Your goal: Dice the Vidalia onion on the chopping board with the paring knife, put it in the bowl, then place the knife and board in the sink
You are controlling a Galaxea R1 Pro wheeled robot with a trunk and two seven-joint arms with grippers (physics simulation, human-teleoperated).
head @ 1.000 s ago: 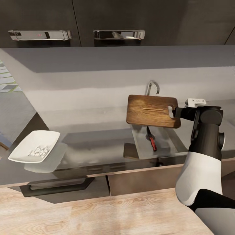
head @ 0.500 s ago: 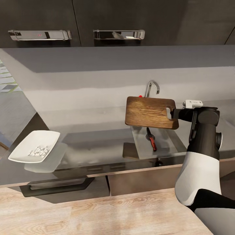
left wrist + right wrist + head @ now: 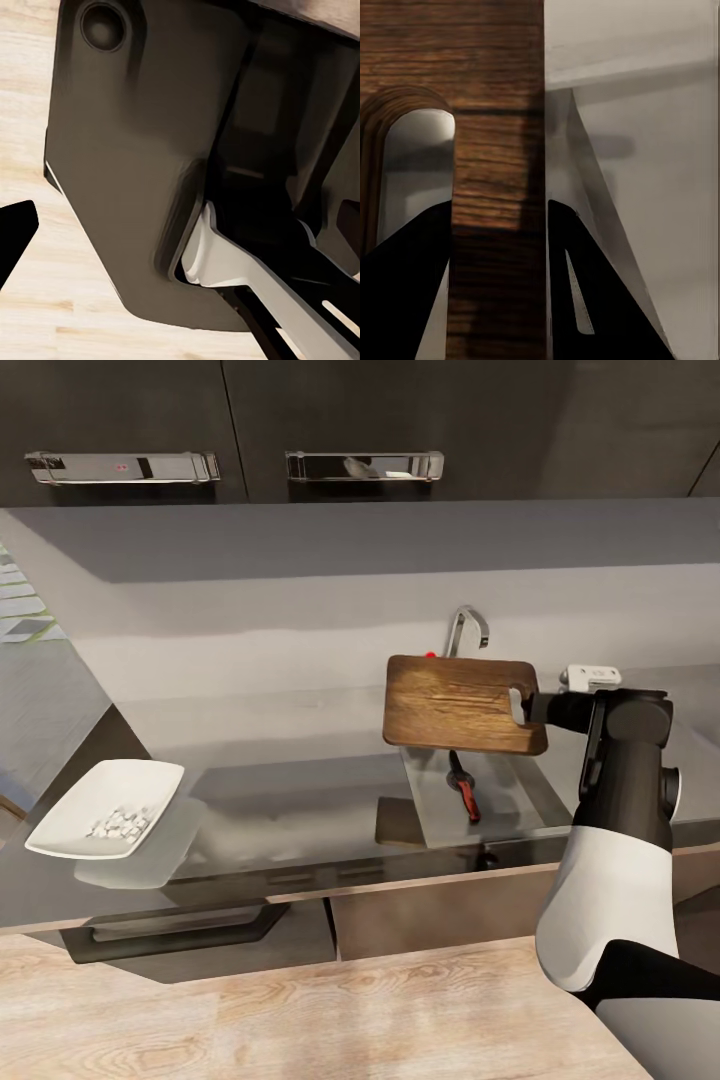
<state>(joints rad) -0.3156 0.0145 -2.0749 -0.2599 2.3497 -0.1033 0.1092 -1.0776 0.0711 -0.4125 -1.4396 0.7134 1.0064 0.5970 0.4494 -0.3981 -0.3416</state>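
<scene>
My right gripper [image 3: 522,707] is shut on the chopping board [image 3: 455,703] beside its handle hole and holds it roughly level in the air above the sink [image 3: 515,792]. In the right wrist view both black fingers [image 3: 600,292] clamp the board's [image 3: 499,135] wooden strip next to the slot. The paring knife [image 3: 463,787] lies in the basin, red handle toward me, its tip hidden under the board. The white bowl [image 3: 70,815] sits at the left end of the countertop [image 3: 300,800] with the diced onion [image 3: 120,823] in it. A dark fingertip [image 3: 15,236] shows in the left wrist view.
The chrome tap [image 3: 466,626] and its red knob [image 3: 431,655] rise just behind the board. Dark wall cabinets with steel handles [image 3: 365,464] hang above. A pale wooden surface [image 3: 300,1010] lies in front of me, below the counter's edge. My dark trunk [image 3: 150,150] shows in the left wrist view.
The right gripper has carried the chopping board slightly left and a little lower over the sink, uncovering the tap's red knob. In the last half second almost nothing moved.
</scene>
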